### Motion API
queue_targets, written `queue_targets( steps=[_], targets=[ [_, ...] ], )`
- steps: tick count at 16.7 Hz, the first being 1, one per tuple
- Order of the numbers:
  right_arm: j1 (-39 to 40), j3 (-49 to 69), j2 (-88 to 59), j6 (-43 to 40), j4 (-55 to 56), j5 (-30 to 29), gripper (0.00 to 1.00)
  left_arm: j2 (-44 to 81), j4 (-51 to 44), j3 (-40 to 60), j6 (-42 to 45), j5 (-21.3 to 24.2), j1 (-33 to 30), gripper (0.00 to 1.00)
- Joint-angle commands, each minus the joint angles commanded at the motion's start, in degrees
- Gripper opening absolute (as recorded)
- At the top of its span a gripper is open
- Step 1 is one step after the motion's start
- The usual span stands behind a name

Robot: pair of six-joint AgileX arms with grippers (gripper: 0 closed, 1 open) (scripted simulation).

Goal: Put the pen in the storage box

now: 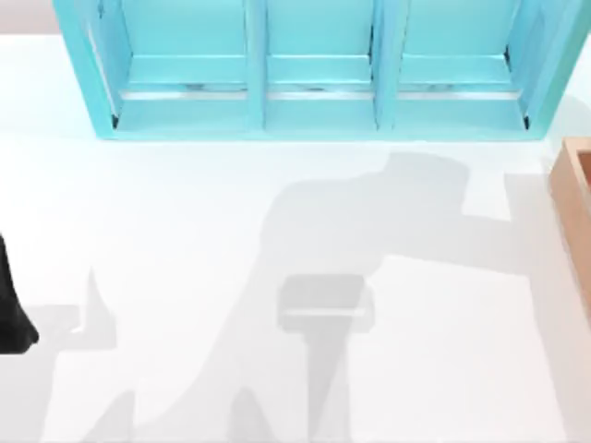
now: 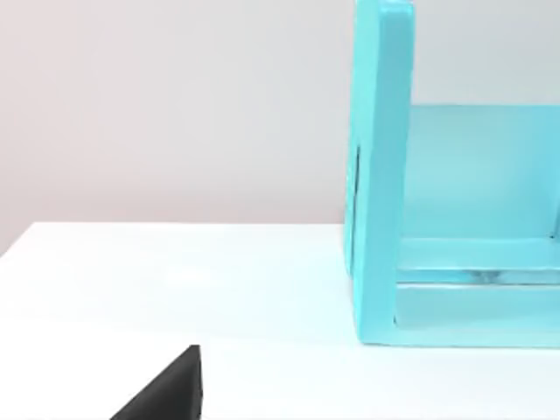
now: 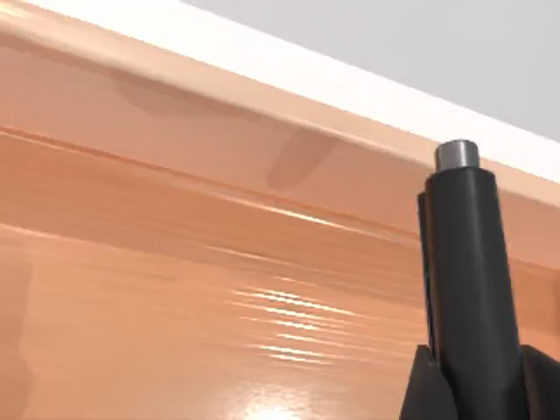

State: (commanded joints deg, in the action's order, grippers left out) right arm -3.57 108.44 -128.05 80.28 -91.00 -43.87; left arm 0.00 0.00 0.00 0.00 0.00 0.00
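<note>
The pen (image 3: pixel 464 262) is a slim black barrel with a grey metal end. It stands upright between the dark fingers (image 3: pixel 427 389) of my right gripper (image 3: pixel 477 394), which is shut on it. Behind and below the pen in the right wrist view are the tan wooden inner walls of the storage box (image 3: pixel 175 262). In the top view a corner of the storage box (image 1: pixel 574 198) shows at the table's right edge. My left arm (image 1: pixel 14 309) is parked at the table's left edge.
A big light-blue shelf unit (image 1: pixel 319 69) with three compartments stands along the back of the white table (image 1: pixel 185 231). Its end wall (image 2: pixel 381 175) appears close by in the left wrist view. Arm shadows fall across the table's middle.
</note>
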Motion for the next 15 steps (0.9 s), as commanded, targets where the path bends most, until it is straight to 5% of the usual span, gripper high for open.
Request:
queue_targets(
  steps=[15],
  targets=[
    [-1.63, -8.99, 0.41, 3.49, 4.38, -2.63, 0.0, 0.0, 0.0, 0.0, 0.0, 0.0, 0.0, 1.0]
  ],
)
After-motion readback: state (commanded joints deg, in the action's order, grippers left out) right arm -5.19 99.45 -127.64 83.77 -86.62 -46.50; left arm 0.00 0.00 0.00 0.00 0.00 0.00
